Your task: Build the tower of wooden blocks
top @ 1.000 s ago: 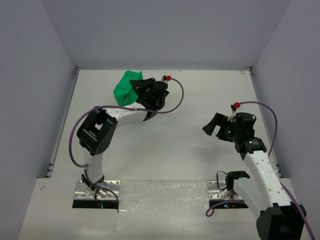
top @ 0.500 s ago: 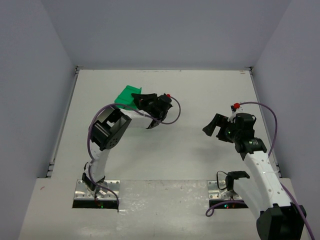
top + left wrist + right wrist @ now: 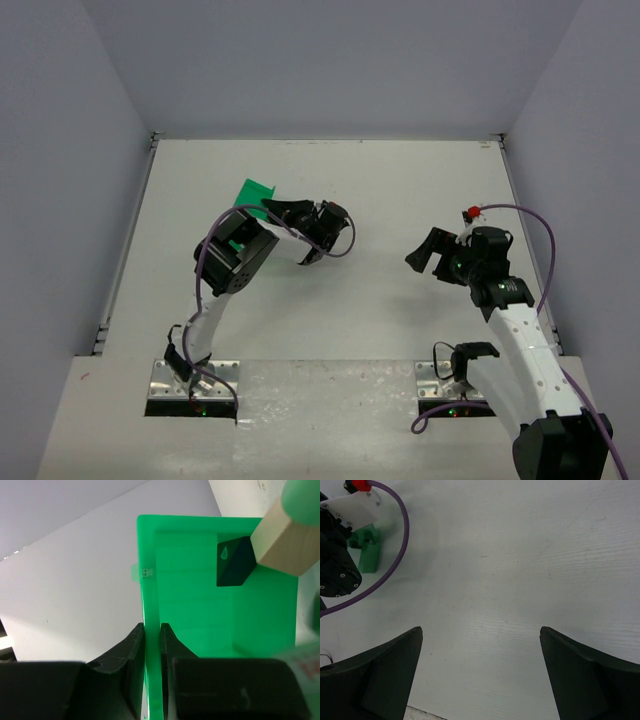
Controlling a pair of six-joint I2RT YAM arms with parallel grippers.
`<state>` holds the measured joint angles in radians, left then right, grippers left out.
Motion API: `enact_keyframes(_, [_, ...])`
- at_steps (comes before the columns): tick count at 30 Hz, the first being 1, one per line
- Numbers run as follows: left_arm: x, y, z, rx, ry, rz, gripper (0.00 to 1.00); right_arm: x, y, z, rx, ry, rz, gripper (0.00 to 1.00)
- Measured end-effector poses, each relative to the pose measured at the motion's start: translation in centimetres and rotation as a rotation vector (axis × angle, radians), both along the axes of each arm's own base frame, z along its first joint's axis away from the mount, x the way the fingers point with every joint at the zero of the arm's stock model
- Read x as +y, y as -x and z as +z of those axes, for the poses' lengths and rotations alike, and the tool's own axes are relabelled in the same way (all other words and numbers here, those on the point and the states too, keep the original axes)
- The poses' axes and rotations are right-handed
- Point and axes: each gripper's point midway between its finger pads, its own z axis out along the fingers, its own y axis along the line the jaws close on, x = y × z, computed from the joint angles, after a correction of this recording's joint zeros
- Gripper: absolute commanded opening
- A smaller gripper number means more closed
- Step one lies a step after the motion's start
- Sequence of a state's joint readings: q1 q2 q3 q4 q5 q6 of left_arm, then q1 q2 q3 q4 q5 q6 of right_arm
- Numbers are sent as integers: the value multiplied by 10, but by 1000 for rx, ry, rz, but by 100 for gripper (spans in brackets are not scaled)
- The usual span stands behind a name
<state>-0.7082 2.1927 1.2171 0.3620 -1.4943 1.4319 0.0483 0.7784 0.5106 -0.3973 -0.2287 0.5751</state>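
My left gripper [image 3: 152,626] is shut on the side wall of the bright green plastic bin [image 3: 149,580]. Loose blocks are tumbling out of the tipped bin: a dark blue roof-shaped piece [image 3: 232,562] and a plain wood block [image 3: 285,537] with a pale green piece [image 3: 302,500] against its far end. From above, the bin [image 3: 252,193] shows at the back left, partly hidden behind my left gripper [image 3: 274,208]. My right gripper [image 3: 425,250] hangs open over bare table at the right, with nothing between its fingers [image 3: 481,630].
The left arm's elbow [image 3: 235,255] is folded close beside the bin. Its purple cable [image 3: 390,555] and wrist show at the top left of the right wrist view. White walls enclose the table [image 3: 400,190] at the back and both sides.
My left arm has moved down, lowering the green bin with it at the back left. The right arm has not moved.
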Motion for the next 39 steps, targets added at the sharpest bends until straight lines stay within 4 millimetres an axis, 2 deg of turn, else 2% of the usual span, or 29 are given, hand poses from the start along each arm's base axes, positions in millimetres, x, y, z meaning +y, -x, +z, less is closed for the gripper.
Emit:
enact_keyframes(15, [-7, 5, -7, 65, -59, -19, 0, 1, 1, 0, 1, -5, 5, 99])
enact_keyframes(21, [-7, 5, -3, 61, -50, -24, 0, 2, 1, 0, 2, -8, 9, 99])
enact_keyframes(27, [4, 0, 33, -28, 65, -33, 0, 2, 1, 1, -2, -10, 12, 99])
enact_keyframes(34, [49, -10, 92, -234, 320, -18, 0, 2, 1, 4, -16, -10, 11, 99])
enact_keyframes(39, [78, -19, 109, -324, 488, -10, 0, 2, 1, 3, -12, -7, 8, 99])
